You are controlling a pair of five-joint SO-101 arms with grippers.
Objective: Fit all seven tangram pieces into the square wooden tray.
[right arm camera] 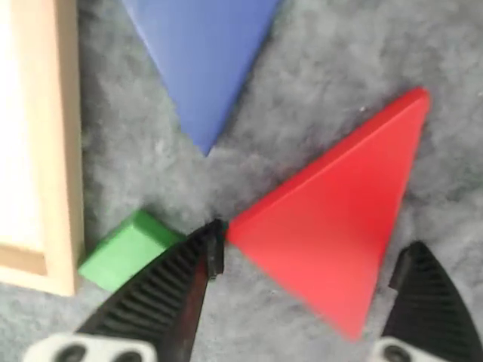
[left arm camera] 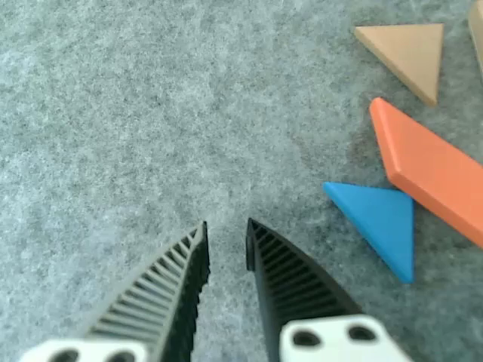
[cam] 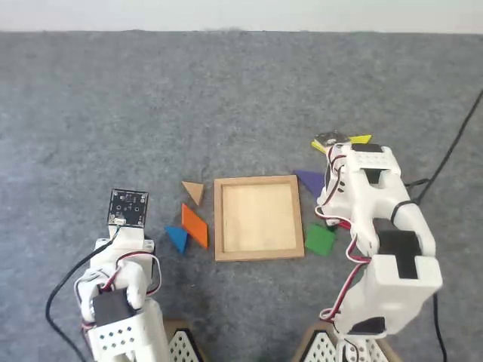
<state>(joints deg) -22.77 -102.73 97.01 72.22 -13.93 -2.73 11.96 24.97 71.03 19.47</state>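
Grey carpet point(cam: 113, 98); right claw point(right arm camera: 313, 253) spread astride red triangle point(right arm camera: 339, 219) near tray point(right arm camera: 64, 136)

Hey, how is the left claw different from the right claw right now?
The left claw has its jaws only slightly apart; the right claw has them wide open. The left claw hangs over bare grey carpet; the right claw straddles the red triangle. Both are black, ribbed and point down at the table.

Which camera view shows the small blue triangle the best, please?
The left wrist view: the small blue triangle appears whole and near, beside the orange parallelogram. The high view gives it small, left of the wooden tray. The right wrist view looks at pieces on the tray's other side.
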